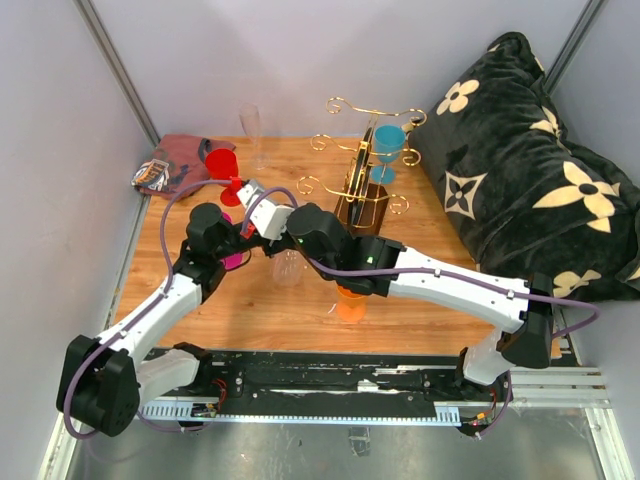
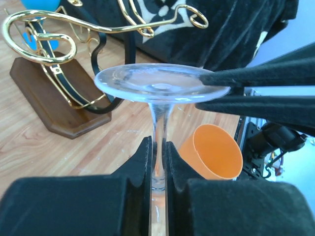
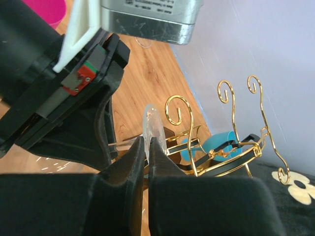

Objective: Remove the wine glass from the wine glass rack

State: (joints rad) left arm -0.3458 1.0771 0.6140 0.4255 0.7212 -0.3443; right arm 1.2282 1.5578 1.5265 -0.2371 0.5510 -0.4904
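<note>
Left end effector [image 2: 158, 150] grips wine glass [image 2: 157, 83] stem; right end effector [image 3: 146, 145], its foot.

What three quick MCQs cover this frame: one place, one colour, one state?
1. Where is the blue glass? A) behind the wine glass rack B) on the floor C) in a box
2. What colour is the cup beyond the wine glass's stem, left wrist view? A) green B) orange C) black
3. The left gripper is: A) open wide B) shut on the wine glass's stem C) out of view
1A, it sits behind the rack's gold arms; 2B, the cup right of the stem is orange; 3B, its fingers press the stem from both sides.
</note>
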